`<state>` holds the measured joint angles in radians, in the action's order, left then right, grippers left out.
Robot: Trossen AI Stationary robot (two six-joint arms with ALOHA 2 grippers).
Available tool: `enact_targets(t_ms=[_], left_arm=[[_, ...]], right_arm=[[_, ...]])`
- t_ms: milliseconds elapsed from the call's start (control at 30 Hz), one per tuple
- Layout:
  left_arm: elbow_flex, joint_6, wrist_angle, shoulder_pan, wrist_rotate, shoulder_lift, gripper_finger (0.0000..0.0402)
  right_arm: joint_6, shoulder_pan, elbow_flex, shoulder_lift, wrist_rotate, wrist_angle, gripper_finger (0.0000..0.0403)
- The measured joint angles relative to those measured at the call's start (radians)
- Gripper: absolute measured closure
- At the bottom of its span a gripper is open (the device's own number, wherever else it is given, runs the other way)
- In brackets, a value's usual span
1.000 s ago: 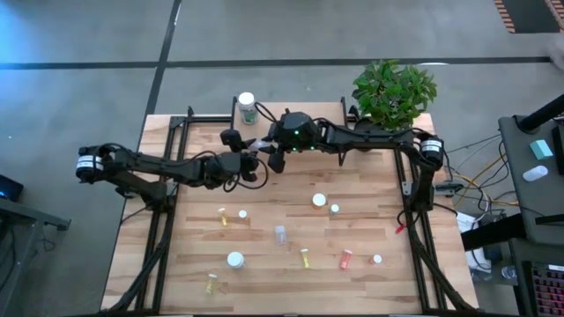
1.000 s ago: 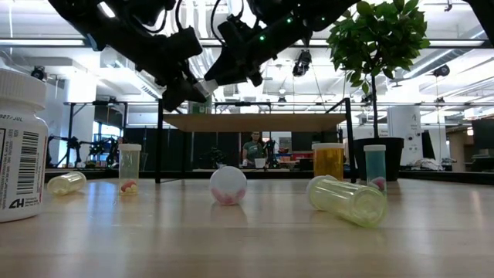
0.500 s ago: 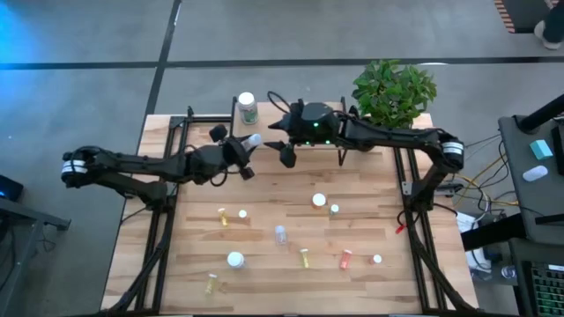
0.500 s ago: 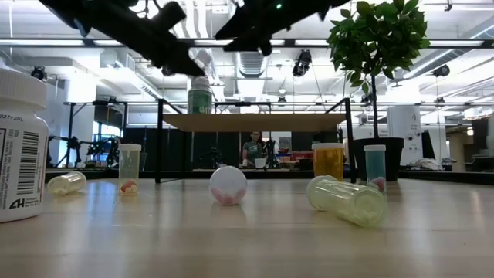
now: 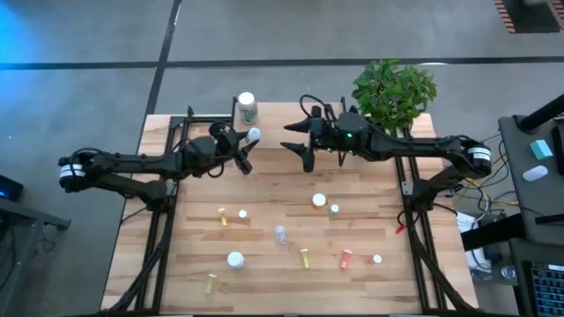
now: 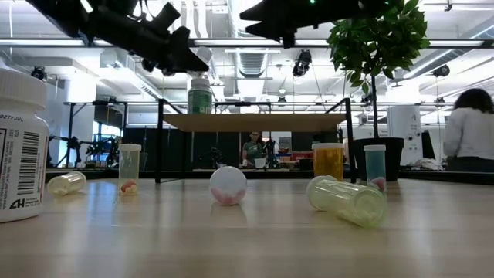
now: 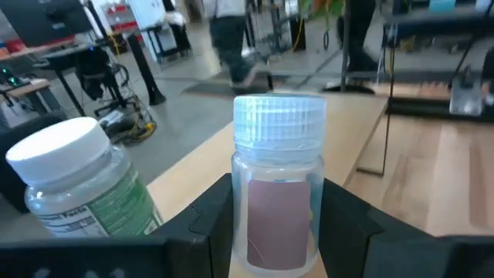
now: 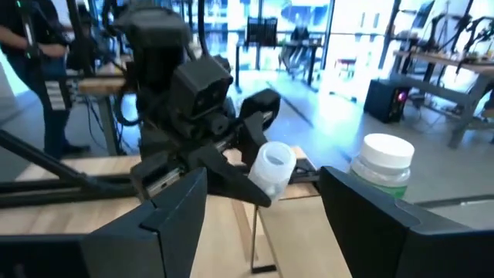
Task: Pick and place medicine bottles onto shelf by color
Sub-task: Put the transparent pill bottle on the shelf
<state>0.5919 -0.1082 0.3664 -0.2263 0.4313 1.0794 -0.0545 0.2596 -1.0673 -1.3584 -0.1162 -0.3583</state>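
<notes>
Left gripper: the left gripper (image 5: 244, 145) hangs over the shelf's 9 o'clock end, fingers (image 7: 202, 224) clamped around a clear white-capped vial (image 7: 278, 197).
Right gripper: the right gripper (image 5: 300, 145) hovers near the middle of the shelf with its fingers spread and nothing between them.
Carried vial: held upright above the shelf (image 6: 255, 121), just beside the green-labelled bottle (image 5: 247, 106) that stands on the board at about 11 o'clock of the table.
Step in hand: judged to be setting the vial down on the shelf next to its colour group.
Doing it well: the vial should come down level and upright, clear of the green-labelled bottle so the cap does not knock it; the fingers should part only once the base rests on the board, since a narrow vial will likely tip if dropped. The right arm would do best to stay clear.
Bottles left: nine or so lie scattered from the table's middle to 6 o'clock, among them a yellow bottle (image 6: 346, 200) on its side and an orange bottle (image 6: 328, 161) upright.
Surface: a light wooden tabletop (image 5: 370, 189) of planks on black frames.
Room: an open workshop with grey floor, a potted plant (image 5: 393, 91) at 1 o'clock, and a person (image 6: 471, 131) beyond the table.
</notes>
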Motion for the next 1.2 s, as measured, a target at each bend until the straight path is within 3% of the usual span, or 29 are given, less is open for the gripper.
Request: enact_targets(t_ms=[200,600,867,1200], left_arm=[[-0.063,0.06,0.126,-0.032,-0.013,-0.008,0.028],[-0.109,0.128,0.151,-0.056,0.016,0.012,0.028],[-0.109,0.129,0.17,-0.129,0.018,0.013,0.028],[-0.216,0.137,0.473,-0.173,-0.037,0.013,0.028]], right_arm=[[0.018,0.0,0.089,0.05,0.003,-0.085,0.0161],[-0.009,0.0,0.097,0.047,0.003,-0.089,0.0165],[-0.016,0.0,0.104,0.047,0.003,-0.089,0.0164],[-0.021,0.0,0.106,0.046,0.003,-0.089,0.0167]])
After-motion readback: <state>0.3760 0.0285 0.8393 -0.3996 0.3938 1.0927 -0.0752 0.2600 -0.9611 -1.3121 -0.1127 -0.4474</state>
